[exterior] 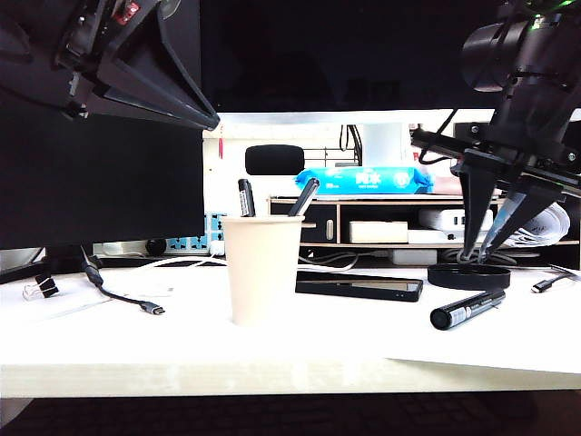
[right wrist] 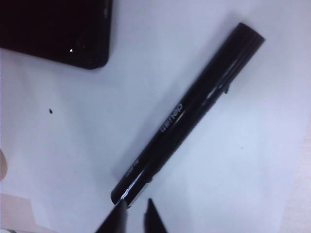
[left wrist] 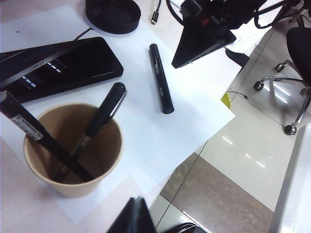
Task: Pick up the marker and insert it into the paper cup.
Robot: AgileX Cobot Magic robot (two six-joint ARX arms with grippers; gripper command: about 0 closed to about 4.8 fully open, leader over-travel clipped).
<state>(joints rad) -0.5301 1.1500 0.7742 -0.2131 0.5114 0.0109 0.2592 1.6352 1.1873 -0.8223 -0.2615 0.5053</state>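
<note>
The black marker lies flat on white paper, right of the paper cup. The cream cup stands upright mid-table with two dark pens leaning inside. My right gripper hangs above the marker's near end, open by a narrow gap, nothing between its fingers. One fingertip overlaps the marker's end in the right wrist view; contact is unclear. My left gripper hovers high, up and left of the cup, shut and empty.
A black phone lies just behind the cup and marker. A black round dish sits behind the right gripper. A USB cable and binder clip lie at the left. The table's front edge is near.
</note>
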